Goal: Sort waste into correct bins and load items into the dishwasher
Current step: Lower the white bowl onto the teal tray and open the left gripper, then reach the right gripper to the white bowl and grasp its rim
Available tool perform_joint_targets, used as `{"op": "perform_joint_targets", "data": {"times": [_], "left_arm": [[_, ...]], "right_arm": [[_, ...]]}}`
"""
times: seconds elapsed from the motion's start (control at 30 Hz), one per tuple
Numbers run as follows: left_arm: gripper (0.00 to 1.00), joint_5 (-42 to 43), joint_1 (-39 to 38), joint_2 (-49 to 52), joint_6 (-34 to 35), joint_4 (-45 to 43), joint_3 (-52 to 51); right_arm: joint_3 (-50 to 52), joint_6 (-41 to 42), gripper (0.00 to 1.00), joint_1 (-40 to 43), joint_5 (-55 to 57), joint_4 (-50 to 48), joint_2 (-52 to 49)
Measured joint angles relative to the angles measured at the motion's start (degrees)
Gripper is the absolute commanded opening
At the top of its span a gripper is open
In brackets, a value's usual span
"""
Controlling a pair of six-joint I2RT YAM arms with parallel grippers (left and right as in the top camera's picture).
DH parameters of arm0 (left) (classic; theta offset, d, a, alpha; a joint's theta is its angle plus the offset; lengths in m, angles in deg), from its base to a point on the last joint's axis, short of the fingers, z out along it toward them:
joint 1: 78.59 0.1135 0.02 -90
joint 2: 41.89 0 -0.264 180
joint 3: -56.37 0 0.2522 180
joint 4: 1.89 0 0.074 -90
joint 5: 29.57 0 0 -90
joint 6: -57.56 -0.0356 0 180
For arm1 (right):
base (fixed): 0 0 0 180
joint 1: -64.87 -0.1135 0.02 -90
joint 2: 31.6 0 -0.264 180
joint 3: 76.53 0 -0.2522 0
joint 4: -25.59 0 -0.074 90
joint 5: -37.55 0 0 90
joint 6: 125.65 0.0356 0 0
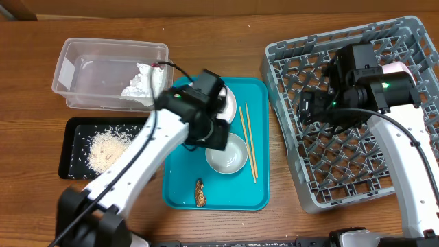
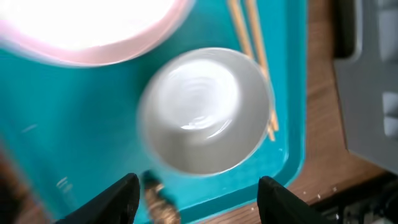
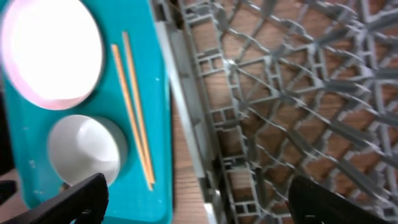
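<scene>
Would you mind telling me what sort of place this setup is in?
Likely a mock kitchen clean-up station: a wooden table holds a grey plastic lattice dish rack, a teal rectangular tray and a clear plastic tub.

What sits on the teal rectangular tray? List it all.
A small round white bowl, two thin wooden chopsticks, a brown food scrap and a round white-pink plate lie on the teal tray. From overhead, the left arm hides part of the plate and tray.
</scene>
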Motion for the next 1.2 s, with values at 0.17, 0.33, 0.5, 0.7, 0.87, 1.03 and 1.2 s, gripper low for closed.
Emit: {"op": "perform_joint_targets", "data": {"times": [0.17, 0.33, 0.5, 0.7, 0.87, 1.03, 1.2], "left_arm": [[0.77, -4.4, 5.1, -4.8, 5.9, 5.7, 0.4], [0.88, -6.0, 10.4, -6.0, 9.2, 7.1, 0.4], [0.91, -6.5, 12.5, -6.0, 10.0, 7.1, 0.4], [0.93, -6.7, 12.6, -6.0, 10.2, 7.1, 0.4], [0.93, -6.8, 12.6, -6.0, 10.2, 7.1, 0.4], [0.94, -7.2, 12.6, -6.0, 10.2, 7.1, 0.4], [0.94, -7.5, 12.6, -6.0, 10.2, 7.1, 0.4]], "right_arm": [[0.0, -0.9, 0.91, -0.3, -6.2, -2.1, 0.0], [0.0, -1.4, 0.9, -3.7, -9.1, -2.5, -0.6], [0.0, -1.4, 0.87, -10.7, -9.9, -2.4, -5.4], [0.0, -0.9, 0.78, -17.3, -10.3, -2.4, -12.5], [0.0, 0.3, 0.72, -20.6, -10.3, -2.4, -19.0], [0.0, 1.0, 0.63, -22.4, -10.3, -3.6, -24.7], [0.0, 1.6, 0.49, -23.1, -10.3, -4.6, -28.7]]}}
